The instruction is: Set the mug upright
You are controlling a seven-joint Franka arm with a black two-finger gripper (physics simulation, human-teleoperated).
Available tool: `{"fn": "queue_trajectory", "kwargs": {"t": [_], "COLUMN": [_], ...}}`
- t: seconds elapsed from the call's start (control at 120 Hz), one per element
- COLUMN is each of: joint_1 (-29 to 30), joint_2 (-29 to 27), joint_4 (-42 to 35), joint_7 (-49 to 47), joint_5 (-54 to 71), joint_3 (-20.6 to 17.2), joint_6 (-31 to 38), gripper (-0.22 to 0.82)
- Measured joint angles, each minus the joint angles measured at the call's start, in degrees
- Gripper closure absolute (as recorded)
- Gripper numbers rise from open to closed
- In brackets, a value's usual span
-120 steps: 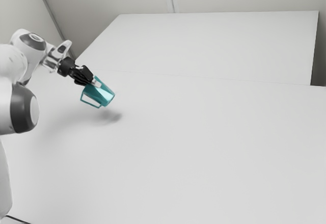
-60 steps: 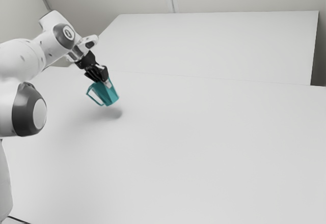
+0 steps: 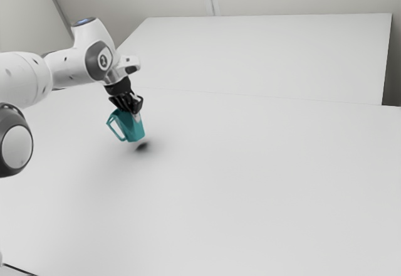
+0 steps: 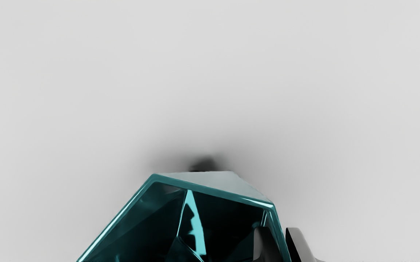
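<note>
Mug [image 3: 130, 127], teal, one: slightly tilted, mouth up, low over the bench [image 3: 263, 182], far side, exterior view's left. Tool [image 4: 278, 230]: clamped on its wall. Judged progress: largely righted; levelling, seating, release outstanding.

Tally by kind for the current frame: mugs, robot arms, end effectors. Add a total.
Teal mug: 1
White-and-grey Franka arm: 1
Black two-finger end effector: 1
Total: 3
</note>
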Motion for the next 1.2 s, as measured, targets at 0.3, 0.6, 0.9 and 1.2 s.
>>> {"fn": "queue_trajectory", "kwargs": {"t": [0.3, 0.6, 0.9, 1.2], "joint_1": [0.0, 0.0, -0.2, -0.4], "joint_2": [-1.8, -3.4, -1.6, -0.6], "joint_4": [-5.2, -10.2, -10.3, -10.3], "joint_7": [-10.7, -20.3, -26.4, -29.9], "joint_5": [7.5, 12.7, 14.7, 14.7], "joint_3": [-3.5, -5.2, -5.2, -5.2], "joint_6": [4.0, 9.3, 11.4, 11.9], "gripper": [0.78, 0.78, 0.78, 0.73]}}
